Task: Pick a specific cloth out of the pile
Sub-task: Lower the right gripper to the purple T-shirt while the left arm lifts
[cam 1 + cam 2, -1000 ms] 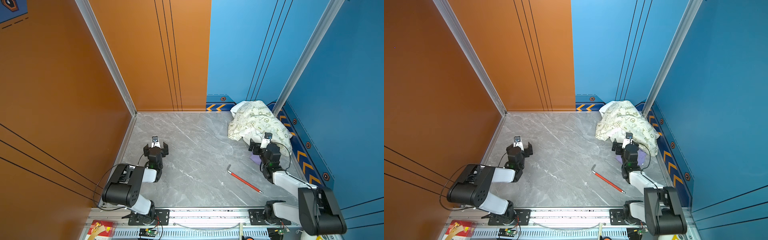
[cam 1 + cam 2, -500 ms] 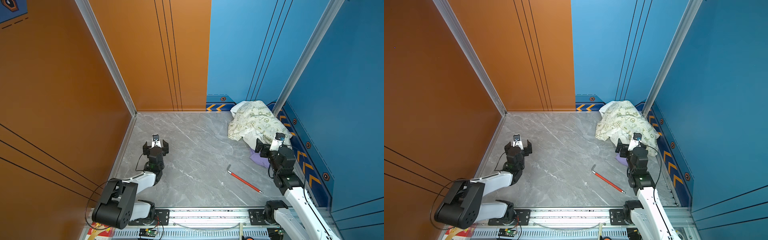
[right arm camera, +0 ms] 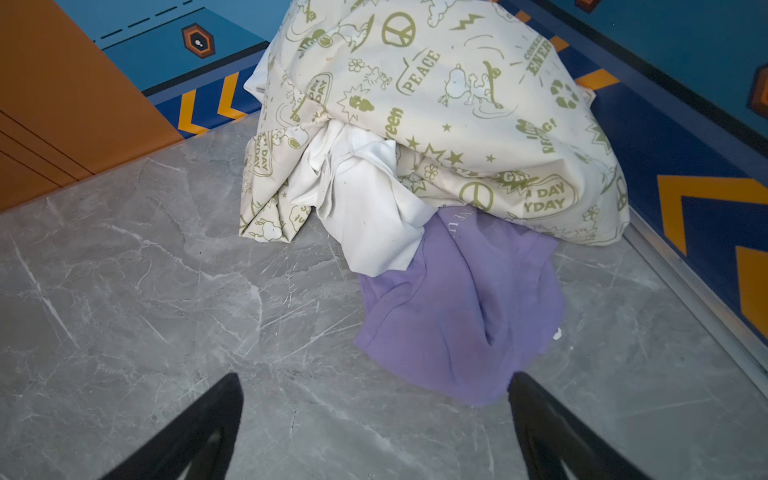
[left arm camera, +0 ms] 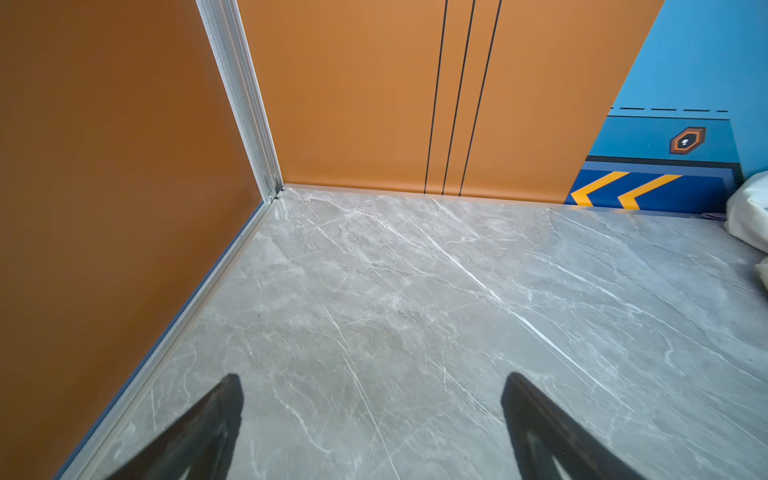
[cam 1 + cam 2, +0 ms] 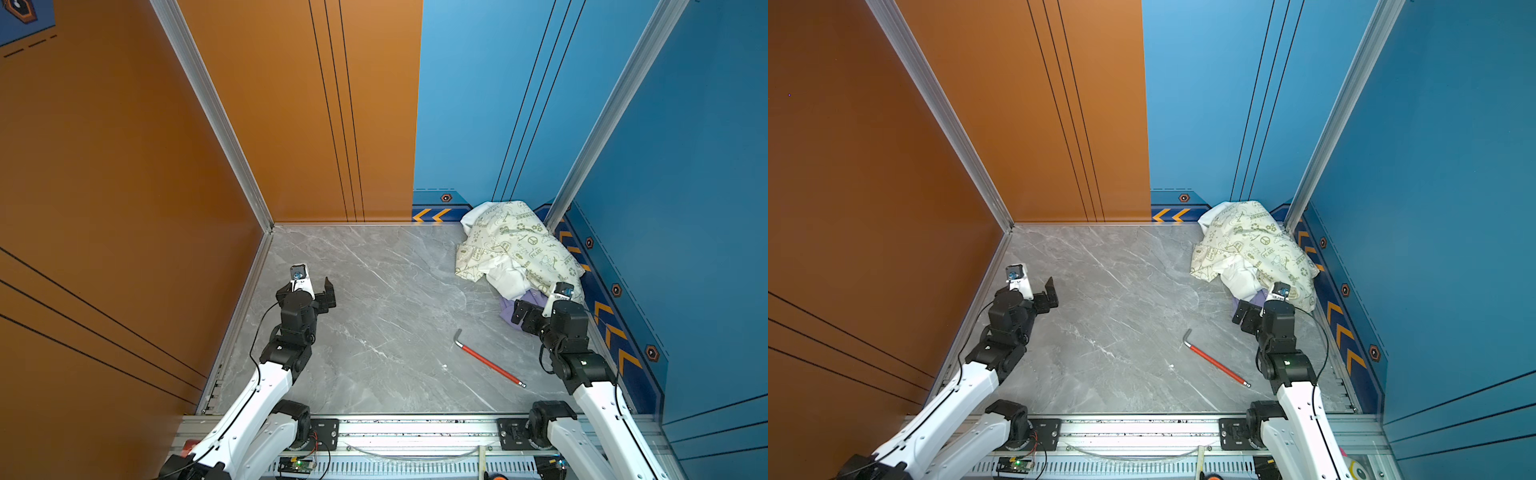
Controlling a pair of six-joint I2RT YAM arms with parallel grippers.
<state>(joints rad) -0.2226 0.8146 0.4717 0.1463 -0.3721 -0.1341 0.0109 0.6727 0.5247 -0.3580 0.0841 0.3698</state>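
Risk: lilac T-shirt [image 3: 457, 316] sits pinned under pile [image 5: 515, 241], with white cloth [image 3: 374, 216] and cream doodle-print cloth [image 3: 436, 83] overlapping its far end; pull likely drags both along; thin pinch may slip. Shirt's near hem lies just beyond right gripper [image 3: 374, 378], off-centre toward one fingertip; jaws apart, empty. left gripper [image 4: 372, 378] also spread, empty, well apart over marble floor [image 4: 415, 291].

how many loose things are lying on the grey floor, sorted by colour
cream cloth with green print: 1
white cloth: 1
lilac cloth: 1
red L-shaped tool: 1
total: 4
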